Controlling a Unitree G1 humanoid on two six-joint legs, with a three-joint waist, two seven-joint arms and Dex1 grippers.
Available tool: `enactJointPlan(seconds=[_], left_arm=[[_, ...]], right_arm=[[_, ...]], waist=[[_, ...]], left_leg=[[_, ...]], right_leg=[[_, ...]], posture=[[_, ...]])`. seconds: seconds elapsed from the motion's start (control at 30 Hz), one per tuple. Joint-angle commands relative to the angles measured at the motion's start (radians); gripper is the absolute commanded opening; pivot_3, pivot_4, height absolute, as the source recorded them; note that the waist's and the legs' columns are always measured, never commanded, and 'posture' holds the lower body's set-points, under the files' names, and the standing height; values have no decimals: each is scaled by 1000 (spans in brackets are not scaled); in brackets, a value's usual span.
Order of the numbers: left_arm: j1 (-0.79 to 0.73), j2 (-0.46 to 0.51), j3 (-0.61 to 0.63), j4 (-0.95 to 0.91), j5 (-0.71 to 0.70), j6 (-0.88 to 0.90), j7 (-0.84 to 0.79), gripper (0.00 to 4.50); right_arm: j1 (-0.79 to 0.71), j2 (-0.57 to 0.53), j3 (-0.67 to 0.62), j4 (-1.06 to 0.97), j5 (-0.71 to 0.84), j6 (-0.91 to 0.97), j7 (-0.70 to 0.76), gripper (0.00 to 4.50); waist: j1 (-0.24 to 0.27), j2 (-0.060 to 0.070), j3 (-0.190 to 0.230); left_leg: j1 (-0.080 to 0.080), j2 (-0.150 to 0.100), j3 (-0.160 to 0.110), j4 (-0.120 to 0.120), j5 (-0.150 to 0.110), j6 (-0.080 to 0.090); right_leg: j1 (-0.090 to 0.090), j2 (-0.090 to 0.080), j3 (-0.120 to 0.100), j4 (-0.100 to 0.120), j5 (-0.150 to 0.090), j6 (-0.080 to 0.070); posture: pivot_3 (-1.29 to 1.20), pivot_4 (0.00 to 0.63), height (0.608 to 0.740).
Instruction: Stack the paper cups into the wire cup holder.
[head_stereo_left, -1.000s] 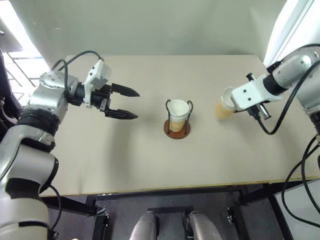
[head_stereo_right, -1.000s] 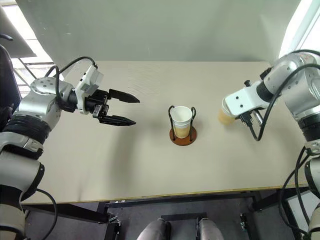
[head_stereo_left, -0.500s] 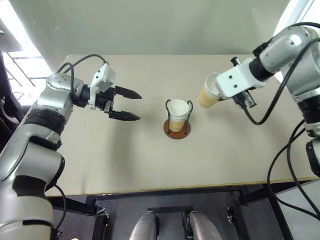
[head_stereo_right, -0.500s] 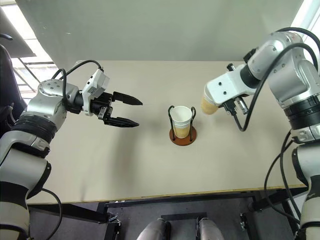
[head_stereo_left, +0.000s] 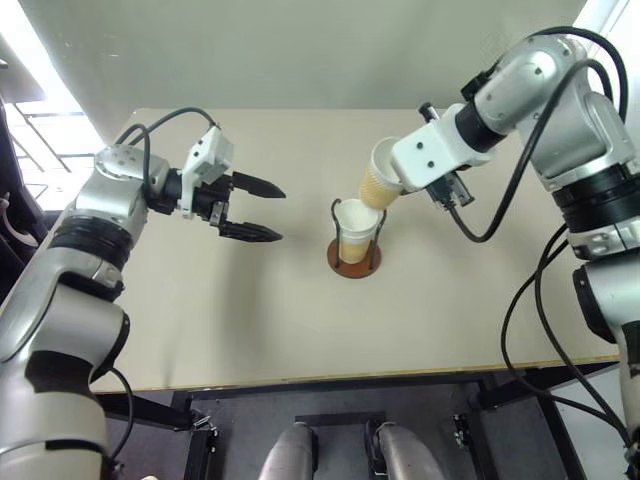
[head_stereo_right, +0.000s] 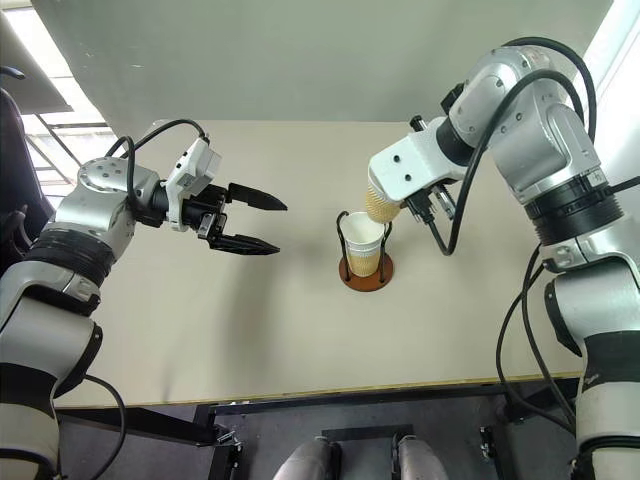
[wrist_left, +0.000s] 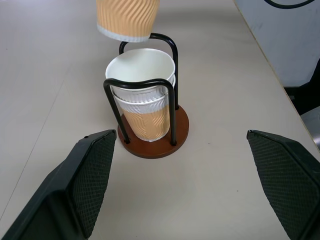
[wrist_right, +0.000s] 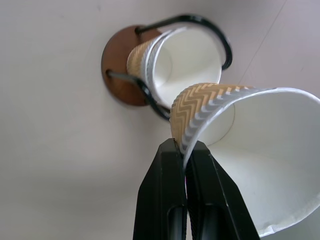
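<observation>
A beige rectangular table (head_stereo_left: 250, 330) with a pale wooden front edge stands against a plain grey-green wall (head_stereo_left: 300, 50). Bright daylight enters from windows (head_stereo_left: 30, 120) at both ends of the table. Beneath the table lies dark grey floor (head_stereo_right: 260, 450).

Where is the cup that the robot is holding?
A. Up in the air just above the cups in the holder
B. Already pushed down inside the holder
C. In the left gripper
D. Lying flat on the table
A: the right gripper pinches the wall of the held cup, which hangs tilted just above the stacked cups in the wire cup holder.
</observation>
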Motion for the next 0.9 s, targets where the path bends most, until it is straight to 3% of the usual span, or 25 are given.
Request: enactJointPlan(seconds=[0.03,0.9], left_arm=[[-22,15,15,-27,0,1,-31,4500],[9,36,30,-10,-2,-27,-31,4500]], right_arm=[[-45,10,-37,-11,6,0,3,70],[5,78,-19,59,-35,-69,-23,70]], waist=[[1,0,0],[0,0,0]], left_leg=[[0,0,0,0,0,0],[0,0,0,1,1,-2]], right_leg=[[0,0,0,0,0,0],[0,0,0,1,-1,-2]], posture=[[0,150,740],[0,150,740]])
